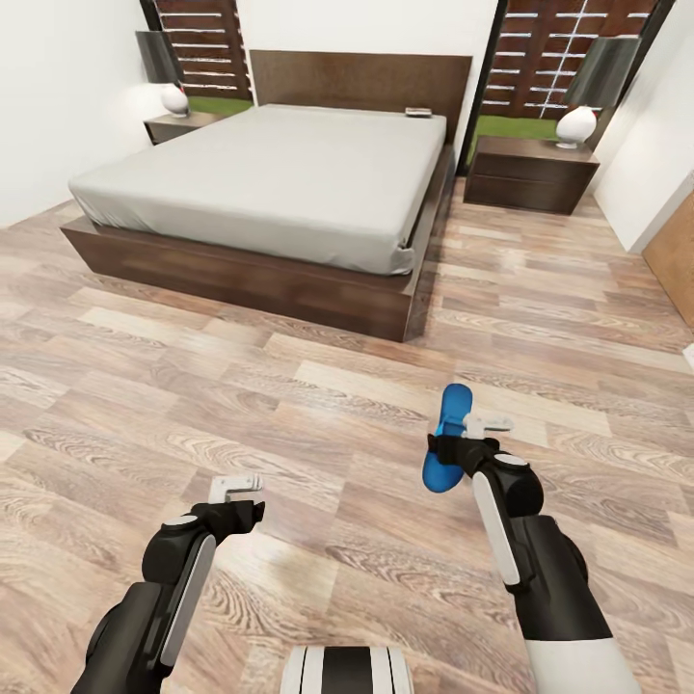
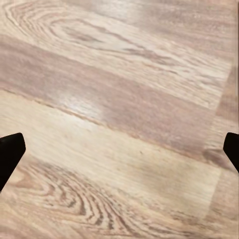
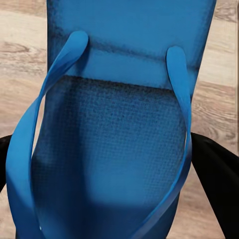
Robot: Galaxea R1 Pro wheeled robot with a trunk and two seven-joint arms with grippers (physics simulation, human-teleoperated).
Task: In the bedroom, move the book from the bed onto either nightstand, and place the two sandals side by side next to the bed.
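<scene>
Blue and bright against the pale wood-plank floor point(image 1: 289, 405), one sandal point(image 1: 445, 439) hangs lifted in the right gripper point(image 1: 461, 439), its fingers pinching the sole about mid-length; the right wrist view looks straight down onto the textured footbed and its two straps point(image 3: 114, 149), with dark fingers point(image 3: 219, 174) at either edge. The left gripper point(image 1: 236, 487) hovers low over bare boards with its fingers spread and nothing between them. Ahead stands the bed point(image 1: 280, 183), its dark frame well apart from the robot, and the book point(image 1: 418, 113) lies small on the mattress near the headboard, on the side toward the right nightstand point(image 1: 530, 172); the left nightstand point(image 1: 178, 125) sits at the far corner. The step in hand looks like carrying this sandal to the bedside. To do it well, I would keep the pinch firm and the sole level during the drive, since a thin flexible sole can pivot in a two-finger hold. Approaching along the bed's near side leaves room to lower it flat, parallel to the frame and just beside it, with space left for its mate to lie alongside. Opening only once the sole rests on the floor should stop it flipping or sliding.
</scene>
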